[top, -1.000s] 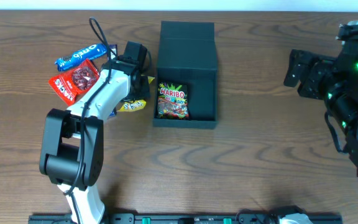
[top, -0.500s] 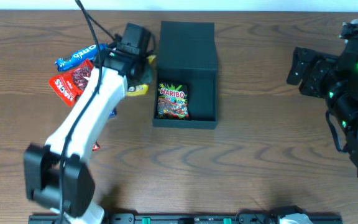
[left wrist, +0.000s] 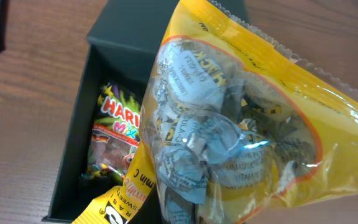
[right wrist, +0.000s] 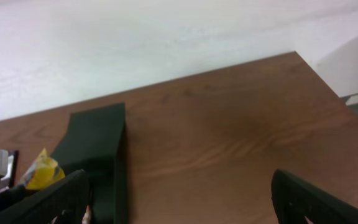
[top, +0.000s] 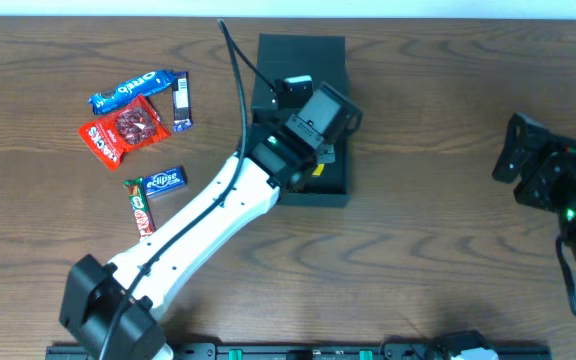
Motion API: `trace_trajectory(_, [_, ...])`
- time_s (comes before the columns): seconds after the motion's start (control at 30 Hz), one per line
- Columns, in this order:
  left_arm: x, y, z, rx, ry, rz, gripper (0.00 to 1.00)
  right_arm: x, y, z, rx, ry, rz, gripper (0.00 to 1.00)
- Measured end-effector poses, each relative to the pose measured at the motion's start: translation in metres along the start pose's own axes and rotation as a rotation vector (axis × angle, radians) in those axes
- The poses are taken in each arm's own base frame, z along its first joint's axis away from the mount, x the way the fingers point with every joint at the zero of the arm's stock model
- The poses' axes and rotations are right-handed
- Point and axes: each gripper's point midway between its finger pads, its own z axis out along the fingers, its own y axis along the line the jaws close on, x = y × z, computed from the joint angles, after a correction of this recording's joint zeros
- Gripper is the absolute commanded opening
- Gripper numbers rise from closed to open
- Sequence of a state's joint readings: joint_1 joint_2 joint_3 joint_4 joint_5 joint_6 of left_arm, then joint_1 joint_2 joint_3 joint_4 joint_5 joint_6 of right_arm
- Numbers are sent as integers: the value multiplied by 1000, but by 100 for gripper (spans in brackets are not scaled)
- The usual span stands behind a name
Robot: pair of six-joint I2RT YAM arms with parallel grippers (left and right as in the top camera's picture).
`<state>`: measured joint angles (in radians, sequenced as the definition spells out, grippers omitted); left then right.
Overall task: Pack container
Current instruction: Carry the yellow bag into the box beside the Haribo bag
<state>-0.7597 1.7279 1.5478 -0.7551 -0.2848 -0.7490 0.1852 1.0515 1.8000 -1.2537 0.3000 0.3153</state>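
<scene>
The container (top: 313, 196) is a dark box with its flap lid (top: 301, 55) laid open behind it. My left gripper (top: 314, 140) hangs over the box, shut on a yellow bag of wrapped sweets (top: 321, 166). In the left wrist view the yellow bag (left wrist: 229, 124) fills most of the frame above the box (left wrist: 73, 162). A Haribo packet (left wrist: 114, 134) lies inside the box on its left side. My right gripper (top: 524, 168) is open and empty, far to the right of the box. The right wrist view (right wrist: 179, 211) shows the box (right wrist: 98, 140) from the side.
Snacks lie left of the box: an Oreo packet (top: 128, 90), a red packet (top: 118, 130), a small dark bar (top: 181, 100), an Eclipse packet (top: 165, 181) and a thin bar (top: 140, 205). The table's far edge and a white wall (right wrist: 166, 37) lie behind the box.
My left arm has lifted the yellow bag from the table left of the box and swung it right, over the box. The right arm has drawn back a little to the right.
</scene>
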Motion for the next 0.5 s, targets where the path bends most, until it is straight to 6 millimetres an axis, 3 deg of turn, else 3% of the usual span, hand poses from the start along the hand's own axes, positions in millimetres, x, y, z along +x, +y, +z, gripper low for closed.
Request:
trace_trajectory(0.3, [39, 5, 61, -140, 72, -39, 6, 11, -4, -1, 14, 42, -6, 93])
trace_trajectory(0.5, [38, 3, 67, -138, 56, -95, 6, 11, -4, -1, 15, 46, -4, 93])
